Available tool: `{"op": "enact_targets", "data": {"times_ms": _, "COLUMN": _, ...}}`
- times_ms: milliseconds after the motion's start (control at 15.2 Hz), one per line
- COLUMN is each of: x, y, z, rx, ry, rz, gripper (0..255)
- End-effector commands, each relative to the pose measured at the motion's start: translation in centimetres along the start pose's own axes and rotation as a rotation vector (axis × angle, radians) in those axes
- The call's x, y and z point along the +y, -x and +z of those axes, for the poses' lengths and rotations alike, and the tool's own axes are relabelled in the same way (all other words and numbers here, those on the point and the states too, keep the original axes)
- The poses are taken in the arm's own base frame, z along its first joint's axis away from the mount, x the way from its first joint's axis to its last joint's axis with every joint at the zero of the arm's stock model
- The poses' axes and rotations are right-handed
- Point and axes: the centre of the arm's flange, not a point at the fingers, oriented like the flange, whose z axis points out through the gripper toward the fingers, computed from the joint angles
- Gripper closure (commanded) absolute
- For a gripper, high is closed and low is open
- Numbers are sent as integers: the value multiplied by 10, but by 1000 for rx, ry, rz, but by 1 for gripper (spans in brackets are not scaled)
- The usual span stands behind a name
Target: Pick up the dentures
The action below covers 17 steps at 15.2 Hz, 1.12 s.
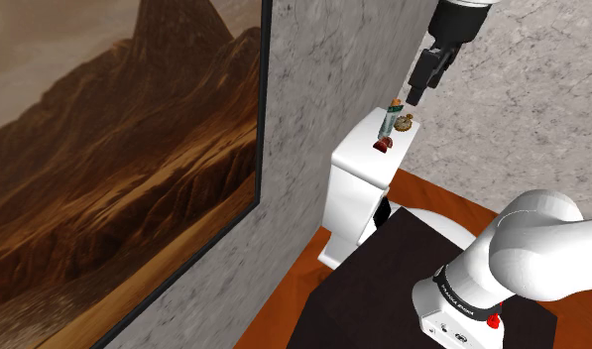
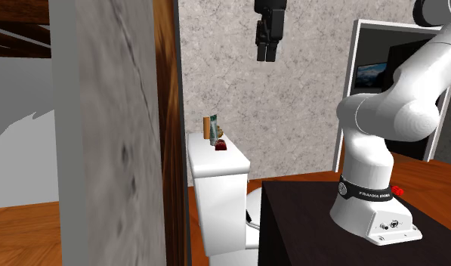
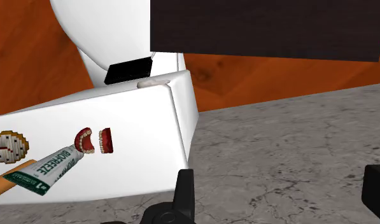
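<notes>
Toilet tank lid (image 3: 140,111) carries the dentures (image 3: 94,140), untouched, beside a toothpaste tube (image 3: 45,168). Pincer (image 3: 281,191) spread, empty, well above. Alignment, descent and grasp all outstanding.

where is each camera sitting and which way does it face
Shoulder view: beside and behind the stand, looking down at the toilet tank; arm and end effector show.
Second exterior view: low, side-on to the tank; arm and end effector show.
Wrist view: on the hand, looking down at the dentures; open fingers show.
Shared: both exterior views show the tank and end effector.
</notes>
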Motion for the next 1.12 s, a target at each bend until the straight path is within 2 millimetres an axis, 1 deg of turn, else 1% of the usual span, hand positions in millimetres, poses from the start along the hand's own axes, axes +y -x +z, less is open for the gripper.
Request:
{"op": "enact_targets", "data": {"times_ms": 0, "x": 0, "y": 0, "z": 0, "rx": 0, "ry": 0, "rz": 0, "gripper": 0}}
{"op": "enact_targets", "data": {"times_ms": 528, "x": 95, "y": -33, "z": 61, "rx": -36, "ry": -86, "rz": -7, "gripper": 0}}
{"op": "enact_targets", "data": {"times_ms": 1056, "x": 185, "y": -64, "z": 132, "rx": -73, "ry": -172, "rz": -13, "gripper": 0}}
